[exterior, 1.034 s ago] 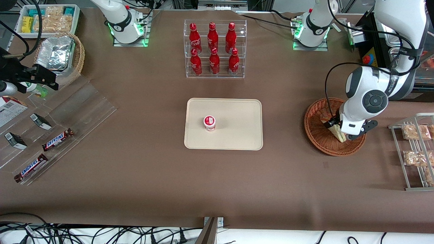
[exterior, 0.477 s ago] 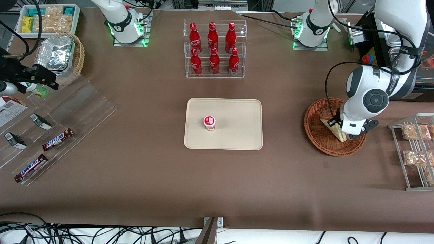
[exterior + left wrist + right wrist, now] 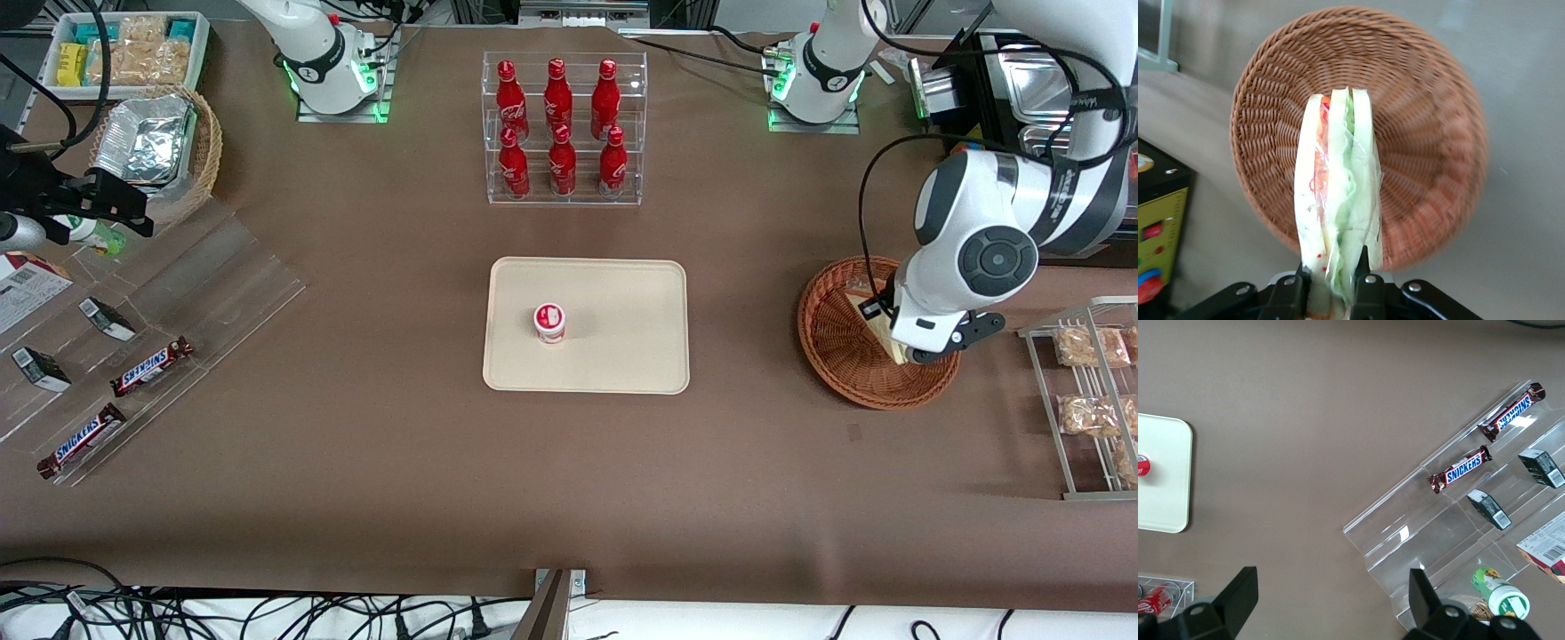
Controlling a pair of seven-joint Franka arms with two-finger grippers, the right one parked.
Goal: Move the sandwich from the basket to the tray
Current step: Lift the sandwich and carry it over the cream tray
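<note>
The gripper [image 3: 1331, 283] above the basket [image 3: 1425, 153] is closed narrowly on the sandwich [image 3: 1336, 200] end; the soft wedge may slip before the tray [image 3: 622, 293]

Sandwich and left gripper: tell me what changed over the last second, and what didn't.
The gripper, shut on the sandwich, has risen above the basket, lifting the sandwich clear of the weave; a second ago it sat lower in the basket. The basket, the tray and the small cup on it stayed put.
</note>
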